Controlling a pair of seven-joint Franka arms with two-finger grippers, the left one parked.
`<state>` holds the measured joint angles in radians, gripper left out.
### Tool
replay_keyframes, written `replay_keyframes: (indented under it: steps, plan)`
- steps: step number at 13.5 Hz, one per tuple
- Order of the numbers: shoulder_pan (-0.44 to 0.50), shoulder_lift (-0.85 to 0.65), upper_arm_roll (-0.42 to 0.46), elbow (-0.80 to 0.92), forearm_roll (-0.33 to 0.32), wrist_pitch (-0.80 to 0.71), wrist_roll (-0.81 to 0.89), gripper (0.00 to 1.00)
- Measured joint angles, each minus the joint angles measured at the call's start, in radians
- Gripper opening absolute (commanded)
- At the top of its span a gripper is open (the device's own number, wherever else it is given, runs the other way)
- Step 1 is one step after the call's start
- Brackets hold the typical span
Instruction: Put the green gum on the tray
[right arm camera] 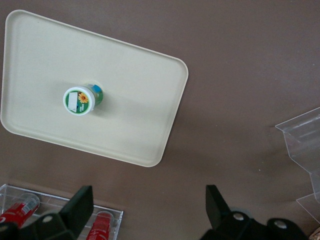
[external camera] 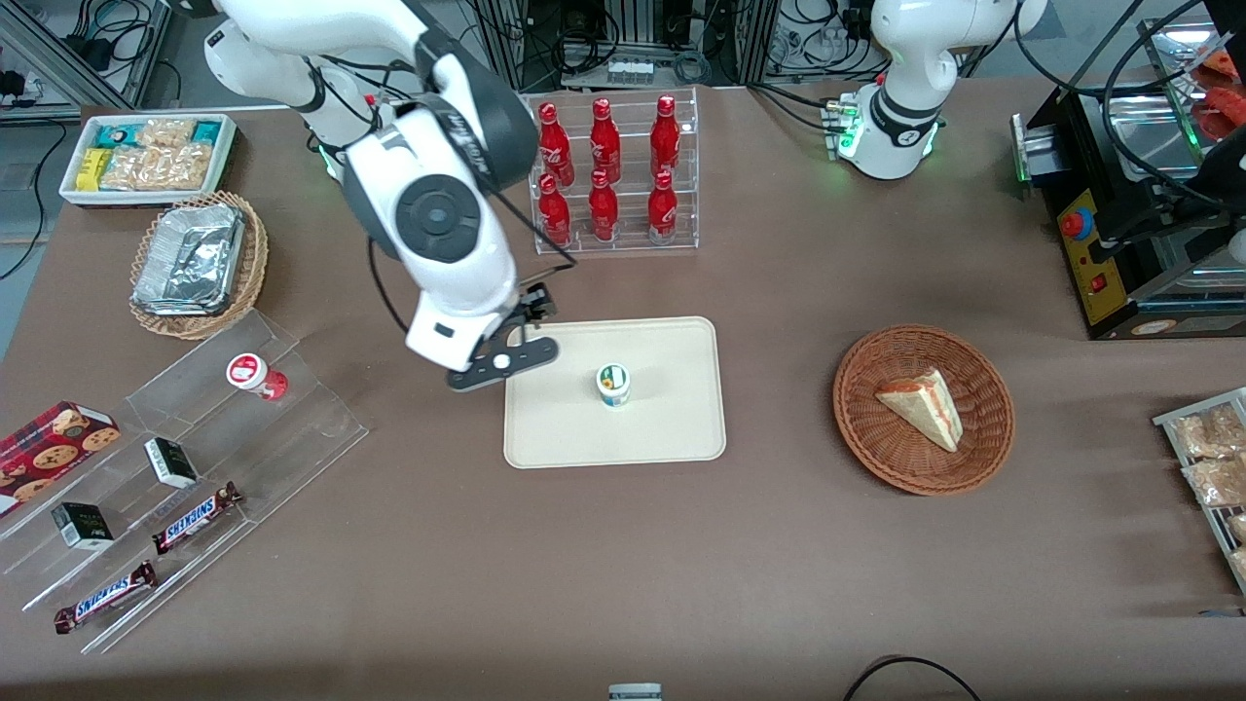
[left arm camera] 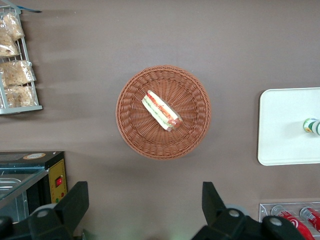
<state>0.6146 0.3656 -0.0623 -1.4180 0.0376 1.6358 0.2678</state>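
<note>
The green gum [external camera: 613, 384] stands upright on the cream tray [external camera: 672, 428], near its middle, white lid up. It also shows in the right wrist view [right arm camera: 80, 100] on the tray [right arm camera: 135, 125], and in the left wrist view [left arm camera: 312, 126] on the tray [left arm camera: 285, 130]. My right gripper [external camera: 501, 362] hangs raised over the tray's edge toward the working arm's end, apart from the gum. In the right wrist view the gripper [right arm camera: 148, 196] is open and empty, with bare brown table between its fingers.
A red-and-white gum bottle [external camera: 255, 375] sits on a clear stepped shelf [external camera: 195, 458] with Snickers bars. A clear rack of red cola bottles [external camera: 608, 175] stands farther from the camera than the tray. A wicker basket with a sandwich [external camera: 923, 409] lies toward the parked arm's end.
</note>
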Motion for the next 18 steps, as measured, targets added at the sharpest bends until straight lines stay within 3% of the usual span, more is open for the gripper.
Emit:
replay_keyframes:
  steps: [3, 8, 11, 14, 18]
  plan:
    - [-0.053, -0.037, 0.000, -0.018, 0.000, -0.008, 0.000, 1.00]
    - [-0.216, -0.109, 0.013, -0.081, 0.000, -0.015, -0.019, 1.00]
    - [-0.401, -0.139, 0.111, -0.121, -0.001, -0.016, -0.141, 1.00]
    - [-0.550, -0.153, 0.132, -0.133, -0.001, -0.016, -0.282, 1.00]
    - [-0.633, -0.215, 0.134, -0.166, -0.001, -0.022, -0.337, 1.00]
